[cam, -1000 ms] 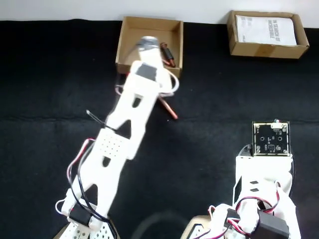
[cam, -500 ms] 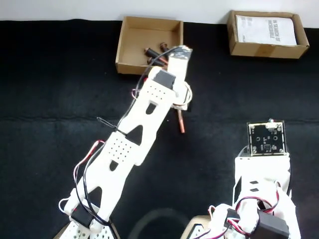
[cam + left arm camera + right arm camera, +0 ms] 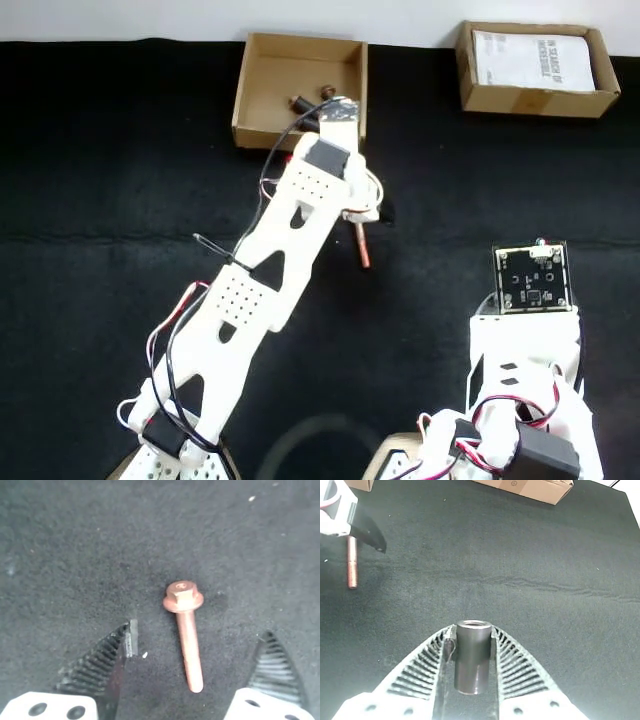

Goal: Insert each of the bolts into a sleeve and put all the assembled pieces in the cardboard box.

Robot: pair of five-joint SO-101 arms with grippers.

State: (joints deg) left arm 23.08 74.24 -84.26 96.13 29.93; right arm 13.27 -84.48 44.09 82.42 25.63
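Note:
A copper bolt (image 3: 185,630) lies flat on the black cloth between the open fingers of my left gripper (image 3: 197,636), touching neither. In the high view the bolt (image 3: 363,250) pokes out from under the left gripper (image 3: 362,214), just in front of the cardboard box (image 3: 243,95), which holds assembled pieces (image 3: 308,104). My right gripper (image 3: 472,645) is shut on a dark metal sleeve (image 3: 472,657), held upright with its threaded hole showing. The right wrist view also catches the bolt (image 3: 352,560) and a left finger (image 3: 366,530) farther off.
A second cardboard box (image 3: 470,70) with a printed sheet stands at the back right. The right arm's camera board (image 3: 535,278) sits low at the right. Black cloth lies open between the two arms.
The left arm moved a little right and away from the cardboard box, low over the cloth, ending above the bolt. The bolt shifted a little and turned straighter. The right arm edged slightly left.

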